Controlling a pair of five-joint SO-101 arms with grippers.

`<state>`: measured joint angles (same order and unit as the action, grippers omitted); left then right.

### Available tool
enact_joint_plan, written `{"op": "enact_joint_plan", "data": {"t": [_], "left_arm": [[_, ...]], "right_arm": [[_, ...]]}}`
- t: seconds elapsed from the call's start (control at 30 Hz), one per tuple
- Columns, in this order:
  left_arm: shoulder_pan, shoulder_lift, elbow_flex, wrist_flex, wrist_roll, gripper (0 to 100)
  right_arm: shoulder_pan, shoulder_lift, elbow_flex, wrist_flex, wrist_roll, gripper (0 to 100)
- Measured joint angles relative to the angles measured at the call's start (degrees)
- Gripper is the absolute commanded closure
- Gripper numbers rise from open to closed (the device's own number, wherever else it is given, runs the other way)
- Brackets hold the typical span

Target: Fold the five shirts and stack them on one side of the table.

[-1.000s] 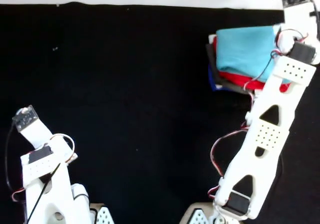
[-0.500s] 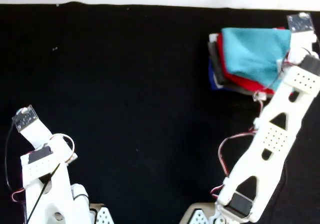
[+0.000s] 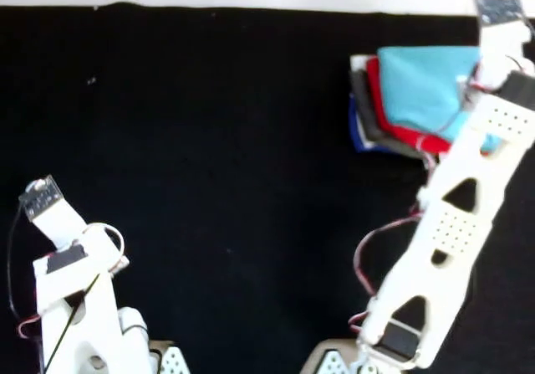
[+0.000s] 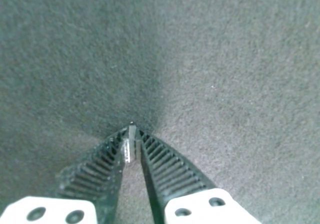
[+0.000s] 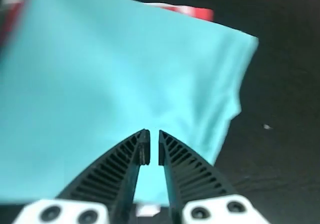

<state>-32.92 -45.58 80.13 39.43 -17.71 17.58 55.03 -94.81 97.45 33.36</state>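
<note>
— Where to find the shirts?
— Stacked at the far right of the black table (image 3: 209, 140): turquoise shirt (image 3: 422, 81) on top, then red shirt (image 3: 376, 89), dark grey shirt (image 3: 361, 98) and blue shirt (image 3: 358, 140) fanned out beneath, with a white layer (image 3: 359, 60) at the far corner.
— And the right gripper (image 5: 151, 134)?
— Hovers right over the turquoise shirt, with jaws nearly together, a thin slit between, clamped on nothing visible.
— And the left gripper (image 4: 131, 130)?
— Sits at the near left, low over bare table, with jaws pressed together on nothing.
</note>
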Motion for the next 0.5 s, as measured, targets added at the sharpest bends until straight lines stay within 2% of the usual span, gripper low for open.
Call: {"op": "enact_joint_plan", "data": {"t": [0.13,0.3,0.5], "left_arm": [[0.0,-0.1,0.2,-0.1,0.0,99],[0.0,-0.1,0.2,-0.2,0.0,99],[0.0,-0.1,0.2,-0.2,0.0,99]], "right_arm": [[-4.5,-1.8,0.0,2.7,-3.3,99.5],[-5.5,-4.0,1.2,3.0,-4.8,99.1],[-7.6,-19.5,23.6,3.0,-5.1,99.1]]}}
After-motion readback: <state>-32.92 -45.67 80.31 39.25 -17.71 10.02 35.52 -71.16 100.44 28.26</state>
